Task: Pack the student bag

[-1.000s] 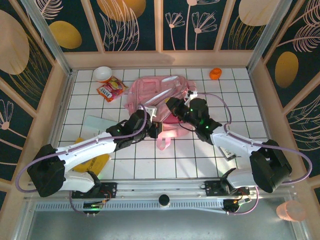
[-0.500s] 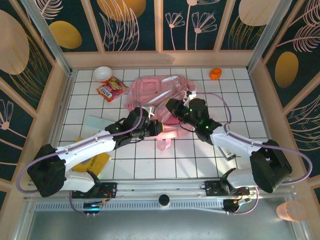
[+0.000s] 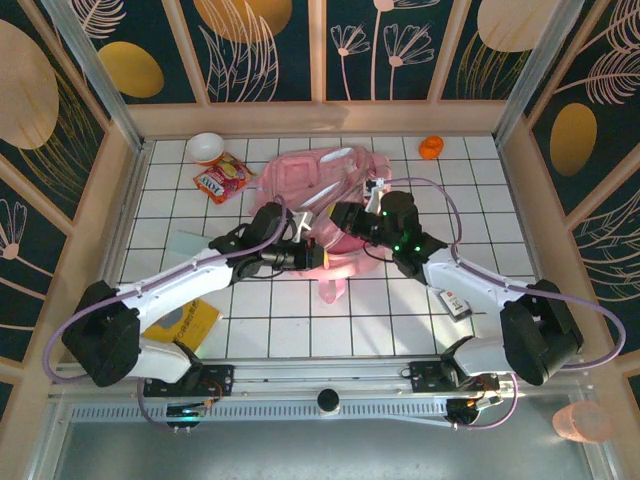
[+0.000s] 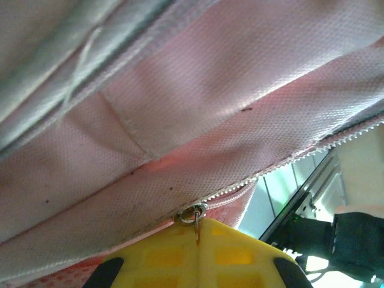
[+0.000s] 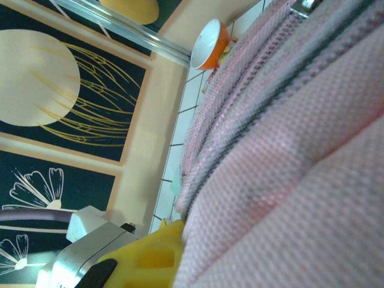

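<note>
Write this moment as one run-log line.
left gripper: shut on zipper pull | right gripper: shut on student bag | student bag: on table

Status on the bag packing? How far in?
Early. Done: nothing visibly packed. In hand: left gripper shut on the zipper pull of the student bag; right gripper pinching its fabric. Left: snack packet, bowl, yellow pad and orange item lie out on the table.

White gridded tabletop [image 3: 360, 320] inside dark floral-painted walls [image 3: 270, 50] with wooden frames.
</note>
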Robot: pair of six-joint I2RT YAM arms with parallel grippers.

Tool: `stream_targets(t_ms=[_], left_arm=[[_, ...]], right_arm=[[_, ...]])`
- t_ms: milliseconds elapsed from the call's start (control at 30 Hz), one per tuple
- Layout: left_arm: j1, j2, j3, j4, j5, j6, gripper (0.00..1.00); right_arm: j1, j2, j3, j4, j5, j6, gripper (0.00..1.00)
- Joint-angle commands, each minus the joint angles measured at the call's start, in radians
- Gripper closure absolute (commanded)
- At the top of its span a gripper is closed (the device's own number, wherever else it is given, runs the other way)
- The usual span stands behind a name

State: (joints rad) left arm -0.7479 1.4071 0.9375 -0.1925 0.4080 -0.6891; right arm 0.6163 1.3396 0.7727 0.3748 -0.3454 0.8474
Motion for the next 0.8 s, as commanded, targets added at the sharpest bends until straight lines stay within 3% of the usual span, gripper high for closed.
stream_targets(t_ms=[0, 367, 767], left_arm=[[0.003, 0.027, 0.092, -0.144, 0.004, 0.201, 1.0], [0.003, 0.072, 0.193, -0.352, -0.246, 0.5, 1.0], [0.026, 0.038, 0.119, -0.359, -0.437, 0.6, 1.0]], right_arm=[[-0.001, 0.013, 0.086, -0.049, -0.142, -0.115, 1.0], [-0.04, 0.034, 0.159, -0.193, -0.235, -0.203, 1.0], [-0.077, -0.029, 0.148, -0.221, -0.297, -0.192, 1.0]])
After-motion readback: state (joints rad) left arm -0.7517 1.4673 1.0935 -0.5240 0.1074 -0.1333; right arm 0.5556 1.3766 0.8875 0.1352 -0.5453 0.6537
